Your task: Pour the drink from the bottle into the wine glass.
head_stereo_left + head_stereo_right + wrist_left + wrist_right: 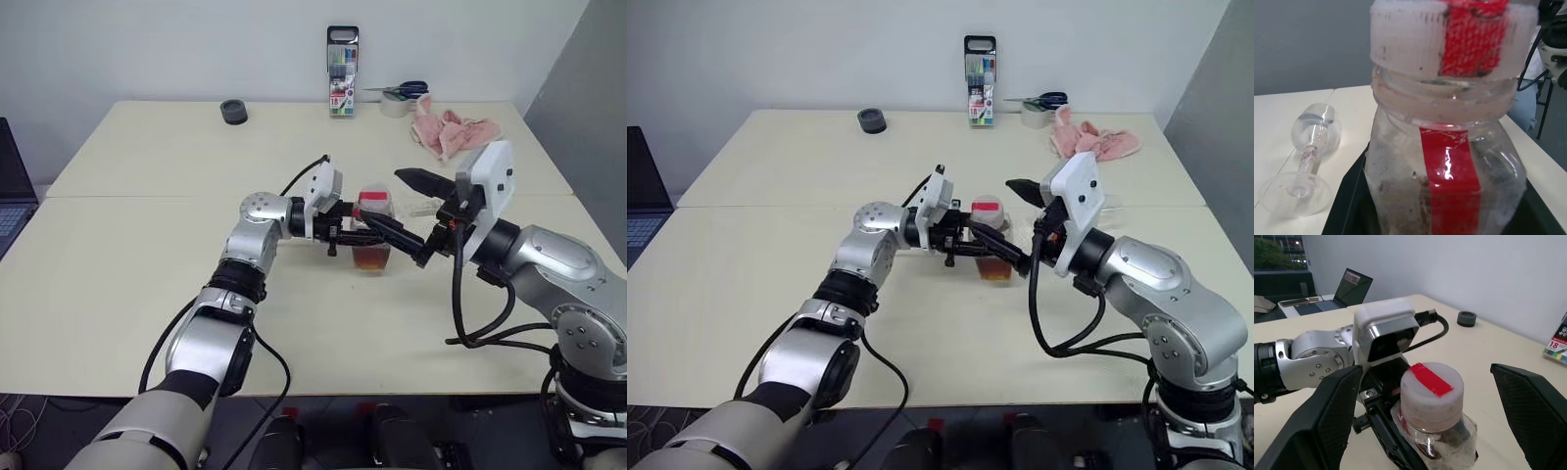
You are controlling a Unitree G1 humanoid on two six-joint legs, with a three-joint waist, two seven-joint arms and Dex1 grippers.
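Where the tabletop ends at the far left, the edge of a dark laptop. Further back on the tabletop, a small black round object, lying alone.

Toward the middle, left end effector reaching in level from the left, clenched on the lower body of the bottle. Black fingers pressed against both sides of the clear squarish body. Bottle upright near the middle of the tabletop, between the two end effectors, red label strip down its side, pale cap on and crossed by a red strip. Cannot tell whether its base touches the tabletop. At the bottom of the bottle, a small amount of amber drink.

Against the back wall, behind the bottle and well apart from it, an upright marker case.

Right of the bottle, right end effector coming in from the right, released and spread wide, one finger on each side of the cap, neither touching it.

Beyond the bottle, wine glass lying on its side on the tabletop, bowl away from the left wrist camera, round foot toward it, apart from the bottle.

At the back right, a roll of tape with blue-handled scissors on it, and just beside these a crumpled pink cloth.
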